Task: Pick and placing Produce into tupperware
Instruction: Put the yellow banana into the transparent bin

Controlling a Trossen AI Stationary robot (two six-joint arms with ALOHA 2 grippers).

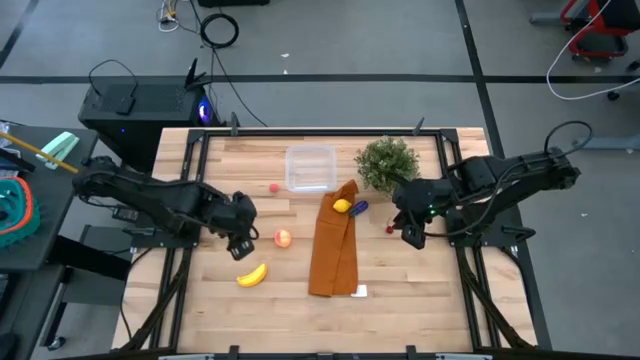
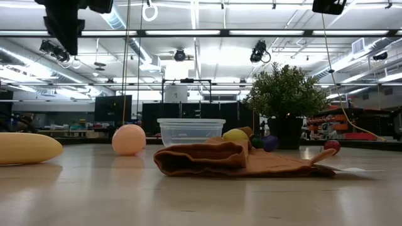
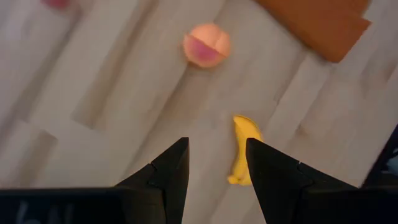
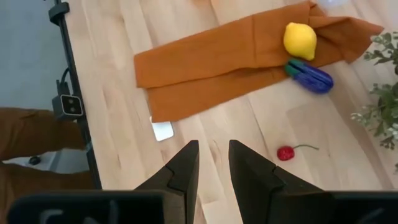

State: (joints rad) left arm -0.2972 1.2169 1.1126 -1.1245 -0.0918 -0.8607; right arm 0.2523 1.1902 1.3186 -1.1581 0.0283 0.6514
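The clear tupperware (image 1: 310,167) stands at the table's far middle. A yellow lemon (image 1: 342,206) lies on the far end of the orange cloth (image 1: 334,240), with a purple piece (image 1: 359,207) beside it. A small red cherry (image 4: 285,152) lies to the cloth's right, and a small red piece (image 1: 273,187) left of the box. A peach-red round fruit (image 1: 283,238) and a yellow banana (image 1: 252,275) lie left of the cloth. My left gripper (image 3: 216,155) hangs open above the table near these two. My right gripper (image 4: 213,155) hangs open over bare wood near the cherry.
A green bushy potted plant (image 1: 387,163) stands right of the tupperware, close to my right arm. A small white tag (image 4: 163,130) lies at the cloth's near end. Black frame rails (image 1: 190,150) run along the table's edges.
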